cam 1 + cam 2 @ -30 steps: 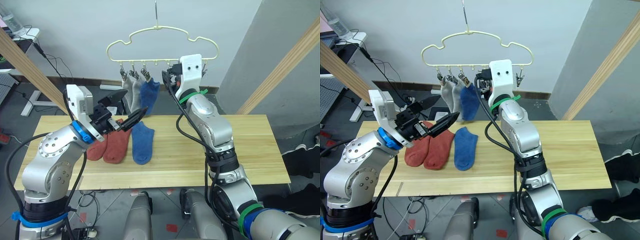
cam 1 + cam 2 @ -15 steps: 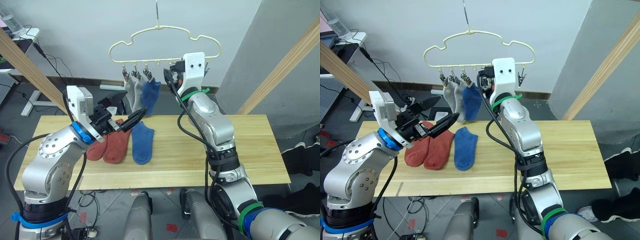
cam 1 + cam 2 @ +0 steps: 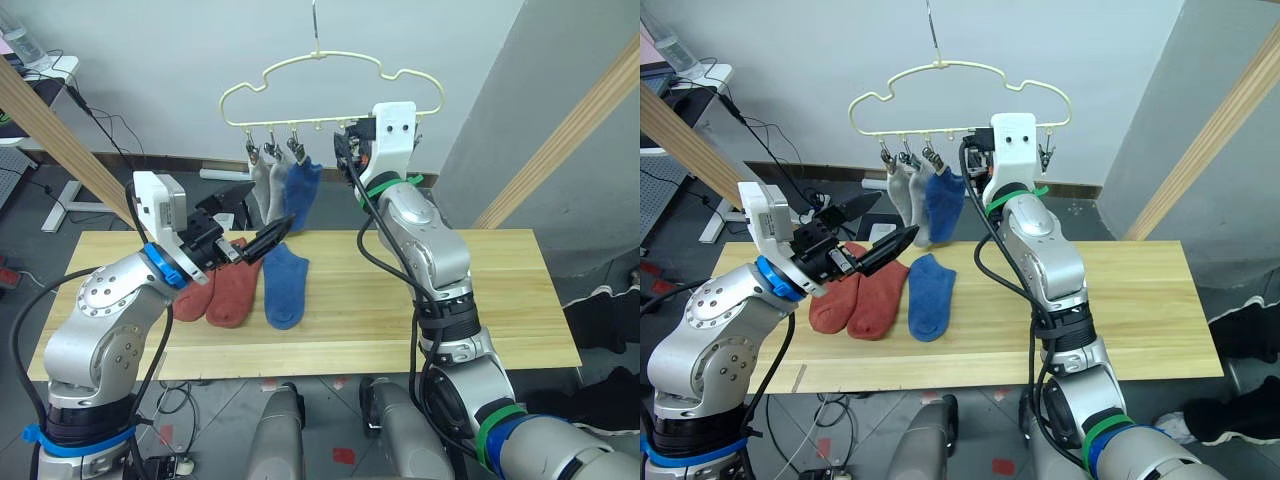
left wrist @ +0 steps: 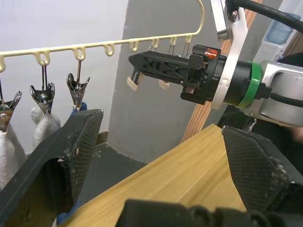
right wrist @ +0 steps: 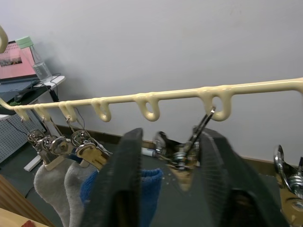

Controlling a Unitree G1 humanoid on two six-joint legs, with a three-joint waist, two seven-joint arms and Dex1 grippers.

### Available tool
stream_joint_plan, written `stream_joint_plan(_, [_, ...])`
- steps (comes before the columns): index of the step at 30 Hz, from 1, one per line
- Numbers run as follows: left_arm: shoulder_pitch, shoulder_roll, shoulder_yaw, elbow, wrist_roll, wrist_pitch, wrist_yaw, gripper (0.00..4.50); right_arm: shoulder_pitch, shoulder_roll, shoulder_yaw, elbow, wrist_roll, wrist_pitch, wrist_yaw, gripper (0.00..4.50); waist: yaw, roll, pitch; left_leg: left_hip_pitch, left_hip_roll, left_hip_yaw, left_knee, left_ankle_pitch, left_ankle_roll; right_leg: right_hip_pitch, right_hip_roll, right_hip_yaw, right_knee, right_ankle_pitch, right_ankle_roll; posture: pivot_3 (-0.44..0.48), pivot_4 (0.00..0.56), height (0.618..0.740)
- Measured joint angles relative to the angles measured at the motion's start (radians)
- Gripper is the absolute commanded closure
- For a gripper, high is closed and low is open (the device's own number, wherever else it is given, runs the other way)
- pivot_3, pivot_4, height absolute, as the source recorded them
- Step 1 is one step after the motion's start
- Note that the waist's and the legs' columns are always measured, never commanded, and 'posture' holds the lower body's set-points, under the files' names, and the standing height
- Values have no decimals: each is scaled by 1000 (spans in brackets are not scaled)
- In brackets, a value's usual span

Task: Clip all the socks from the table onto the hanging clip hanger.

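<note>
right hand (image 5: 173,156) is up at the clip hanger (image 3: 330,68), fingers (image 5: 118,184) set narrow on either side of a metal clip (image 5: 182,153) that hangs from a loop on the hanger's bottom bar. can't tell from the wrist view whether the pads actually touch the clip. nothing else between the fingers.

left hand (image 3: 262,226) hovers above the tabletop (image 3: 450,300), over the socks lying there, fingers spread wide, holding nothing. the left wrist view shows the right hand (image 4: 147,78) just below the hanger bar, with free clips along it.

hanger holds three socks so far, on the left-end clips: two light grey socks (image 3: 264,188), then one blue sock (image 3: 300,190), hanging side by side and touching. the clips to the right of these carry nothing.

on the tabletop, left part: two rust-red socks (image 3: 228,292) lying side by side, touching, partly under the left hand in the head view. just beside them to the right, a second blue sock (image 3: 284,286), flat, toe toward the near edge.

hanger hangs by its top hook (image 3: 314,22) behind the far edge of the tabletop. wooden poles (image 3: 560,135) slant on both sides of the scene.
</note>
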Motion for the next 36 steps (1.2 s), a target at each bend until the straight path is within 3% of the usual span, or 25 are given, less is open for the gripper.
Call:
stream_joint_plan(17, [2,0,-2,0,3,0,-2,0,0,-19,-4,-11,40,46,62,3565,0,0,0,0,0,0,-1,0,0,0,0,0,-1,0,0,53,323,740])
stream_joint_plan(24, [21,0,-9,0,-2,15,-4,0,-4,-190,-107,-60,275,281,300,3565,2,0,0,-1,0,0,-1,0,0,0,0,0,-3,0,0,45,322,740])
stream_joint_plan(31, [42,33,-12,6,-58,195,42,0,-80,-316,-235,-7,472,510,416,3565,-5,1,0,-1,0,0,-2,0,1,0,1,0,-3,0,0,39,316,740])
stream_joint_plan(36, [64,38,-18,24,-55,287,90,0,-114,-328,-293,54,574,635,442,3565,-5,1,0,-1,1,1,-3,0,1,0,1,1,-3,0,0,33,316,740])
